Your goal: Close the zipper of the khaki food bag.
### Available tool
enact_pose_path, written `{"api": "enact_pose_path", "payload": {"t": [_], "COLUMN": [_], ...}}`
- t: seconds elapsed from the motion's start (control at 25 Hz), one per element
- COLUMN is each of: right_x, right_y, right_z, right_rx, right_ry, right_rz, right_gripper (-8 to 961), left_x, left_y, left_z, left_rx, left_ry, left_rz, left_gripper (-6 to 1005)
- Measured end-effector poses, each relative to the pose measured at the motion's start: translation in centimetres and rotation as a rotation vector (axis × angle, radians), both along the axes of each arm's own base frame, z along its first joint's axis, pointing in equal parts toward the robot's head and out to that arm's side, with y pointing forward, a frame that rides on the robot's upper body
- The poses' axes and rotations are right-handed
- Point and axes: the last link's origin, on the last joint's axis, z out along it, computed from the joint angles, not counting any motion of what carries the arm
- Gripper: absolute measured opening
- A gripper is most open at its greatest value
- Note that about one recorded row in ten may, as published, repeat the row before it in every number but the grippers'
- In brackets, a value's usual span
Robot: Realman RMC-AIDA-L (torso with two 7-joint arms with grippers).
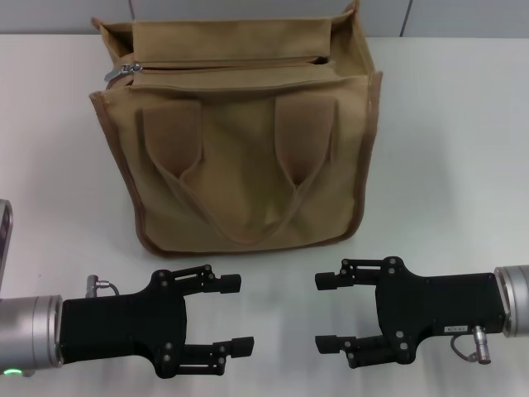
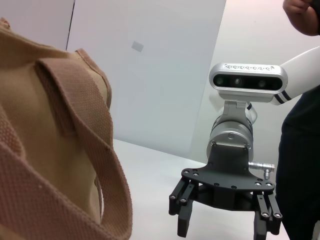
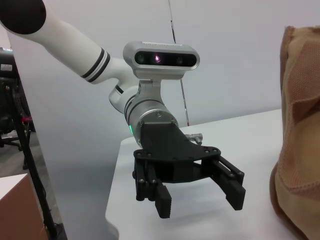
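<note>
The khaki food bag (image 1: 248,157) stands upright on the white table (image 1: 446,165), one loop handle hanging down its front. The zipper (image 1: 223,64) runs across the top, with the silver pull tab (image 1: 124,71) at the bag's left end and a dark gap at the right end. My left gripper (image 1: 238,313) and right gripper (image 1: 321,313) rest low on the table in front of the bag, both open and empty, fingertips facing each other. The left wrist view shows the bag (image 2: 45,150) and the right gripper (image 2: 222,227). The right wrist view shows the left gripper (image 3: 201,202) and the bag's edge (image 3: 300,150).
A grey object's edge (image 1: 4,240) shows at the far left of the table. A person (image 2: 300,125) stands behind the right arm. A white wall panel rises behind the bag. The table's edge (image 3: 112,220) lies behind the left arm.
</note>
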Motion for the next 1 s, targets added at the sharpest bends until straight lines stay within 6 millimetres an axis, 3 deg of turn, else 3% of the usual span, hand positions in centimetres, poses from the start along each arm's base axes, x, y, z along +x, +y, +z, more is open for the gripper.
{"api": "enact_pose_path", "payload": {"t": [0.4, 0.64, 0.68, 0.76, 0.8, 0.88, 1.0], "right_x": [0.0, 0.0, 0.0, 0.0, 0.0, 0.0, 0.1], "right_y": [0.0, 0.0, 0.1, 0.1, 0.1, 0.0, 0.0], "right_z": [0.0, 0.0, 0.0, 0.0, 0.0, 0.0, 0.0], "right_rx": [0.000, 0.002, 0.002, 0.003, 0.004, 0.005, 0.005], "right_ry": [0.000, 0.001, 0.001, 0.002, 0.002, 0.002, 0.003], "right_rz": [0.000, 0.000, 0.000, 0.000, -0.001, -0.004, -0.006], "right_gripper": [750, 745, 745, 743, 742, 741, 738], "left_x": [0.0, 1.0, 3.3, 4.2, 5.0, 4.5, 4.0], "left_y": [0.0, 0.3, 1.5, 2.2, 3.5, 4.9, 5.4], "left_z": [0.0, 0.7, 2.4, 3.6, 5.7, 7.8, 8.4], "left_rx": [0.001, 0.015, 0.120, 0.208, 0.368, 0.559, 0.624], "left_ry": [-0.001, -0.062, -0.223, -0.313, -0.481, -0.582, -0.580], "left_rz": [0.001, -0.027, -0.083, -0.092, -0.046, 0.045, 0.088], "left_gripper": [798, 797, 797, 797, 796, 796, 796]}}
